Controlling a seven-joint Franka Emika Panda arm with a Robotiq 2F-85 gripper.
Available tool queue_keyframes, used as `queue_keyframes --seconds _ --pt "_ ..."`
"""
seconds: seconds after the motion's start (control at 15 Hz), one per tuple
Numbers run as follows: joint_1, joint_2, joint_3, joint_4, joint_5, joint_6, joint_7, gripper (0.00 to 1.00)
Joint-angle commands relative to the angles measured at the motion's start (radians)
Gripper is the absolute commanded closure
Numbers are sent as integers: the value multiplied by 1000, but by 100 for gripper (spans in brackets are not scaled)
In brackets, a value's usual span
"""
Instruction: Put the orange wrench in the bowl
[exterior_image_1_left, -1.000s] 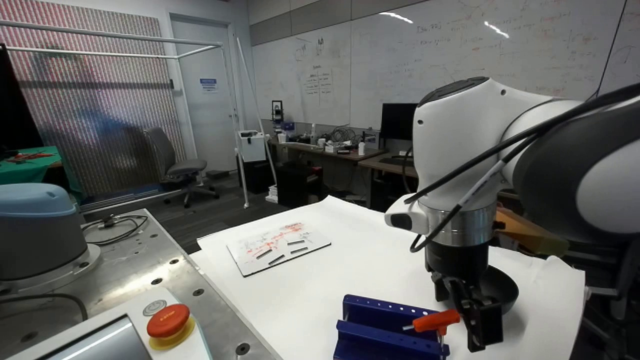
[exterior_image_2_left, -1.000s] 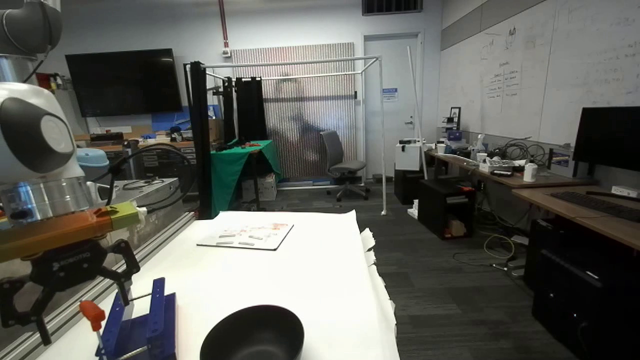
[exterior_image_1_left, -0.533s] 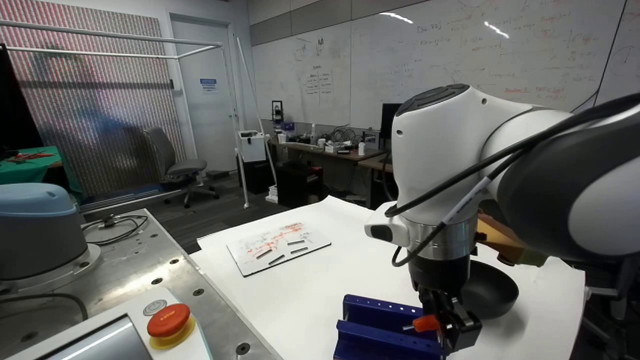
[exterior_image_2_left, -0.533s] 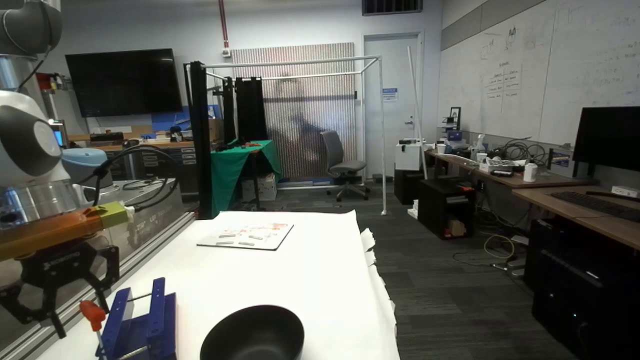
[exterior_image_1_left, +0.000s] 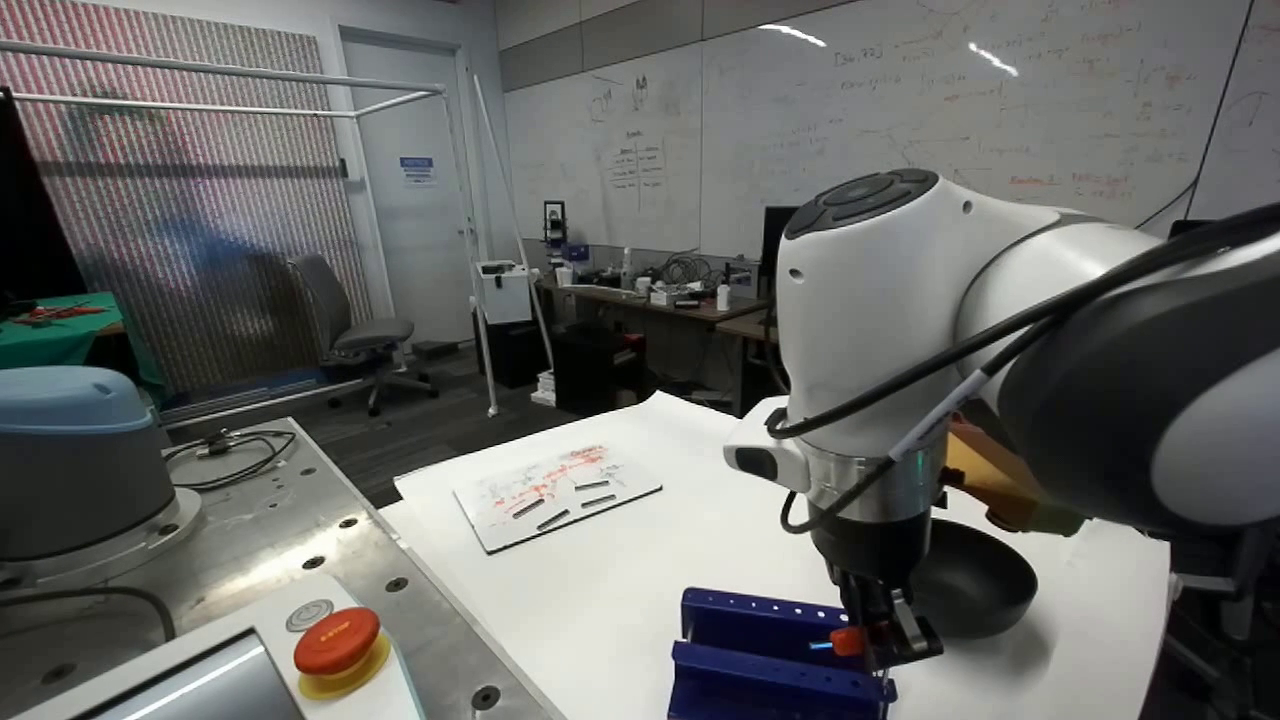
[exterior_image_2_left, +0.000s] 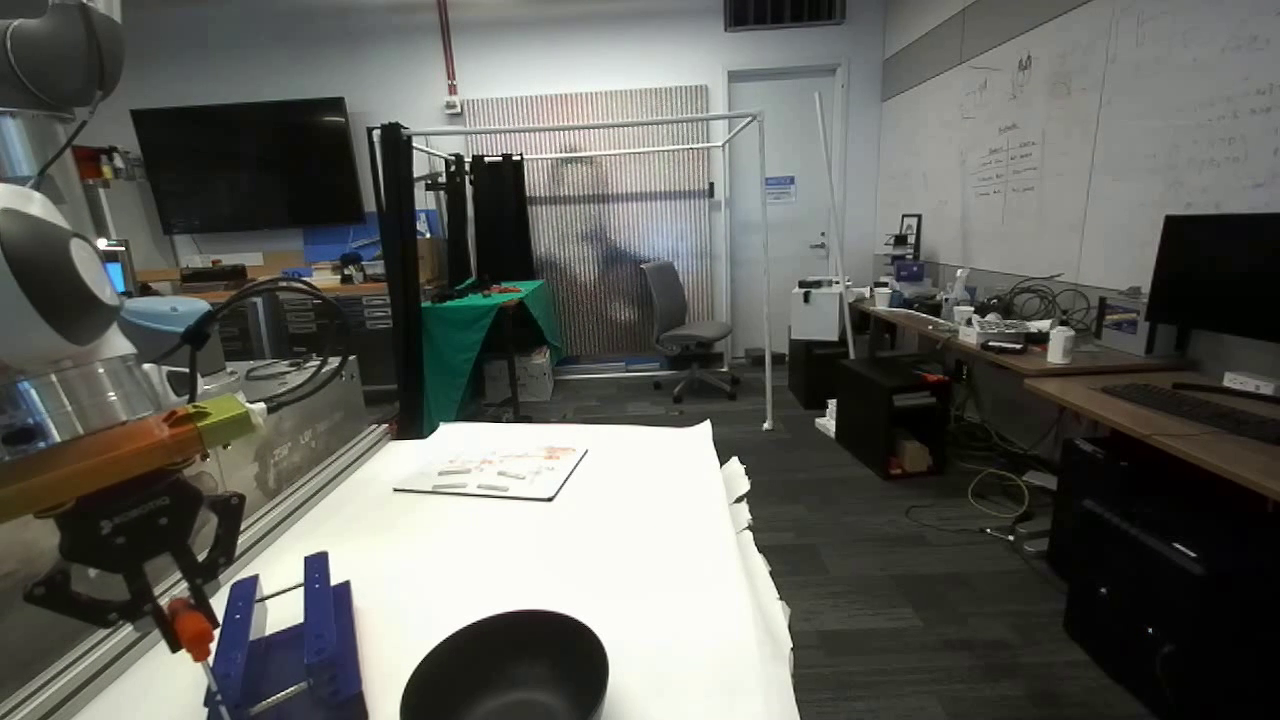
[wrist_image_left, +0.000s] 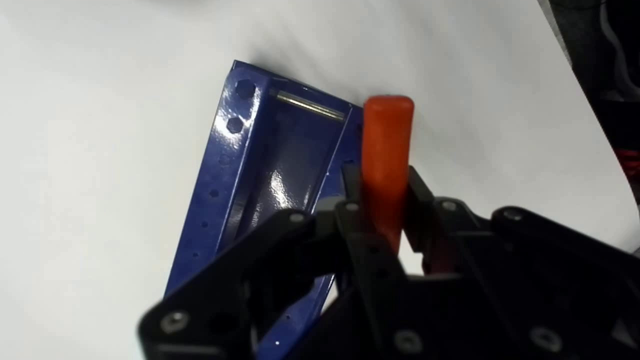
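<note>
The orange wrench has an orange handle (wrist_image_left: 387, 150) and a thin silver shaft (exterior_image_2_left: 214, 692). My gripper (wrist_image_left: 384, 184) is shut on that handle, a finger (wrist_image_left: 419, 200) pressing each side. In an exterior view, the gripper (exterior_image_1_left: 872, 640) covers part of the wrench (exterior_image_1_left: 848, 641), and its short tip points left. The shaft runs down at the end of the blue rack; whether it still sits in a hole I cannot tell. The black bowl (exterior_image_2_left: 505, 668) stands on the white table beside the rack, apart from the gripper; the arm partly covers the bowl (exterior_image_1_left: 978, 585) in an exterior view.
Right under the gripper is the dark blue ridged rack (wrist_image_left: 200, 215), with rods across it. Farther back on the table lies a flat white board (exterior_image_1_left: 555, 495) with several small dark bars. A red stop button (exterior_image_1_left: 337, 642) sits on a panel at the metal bench.
The gripper came down over the wrench's handle and its fingers went from wide apart to shut on it. The handle and the blue rack shifted slightly.
</note>
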Motion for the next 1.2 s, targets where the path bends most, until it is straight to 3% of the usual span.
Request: queue_keyframes --seconds 0.0,0.87,1.13 --pt "18 -10 -2 38 -58 -61 59 93" --pt "48 -213 38 86 -32 -333 186 91" --pt "31 -298 50 49 -147 -320 325 91"
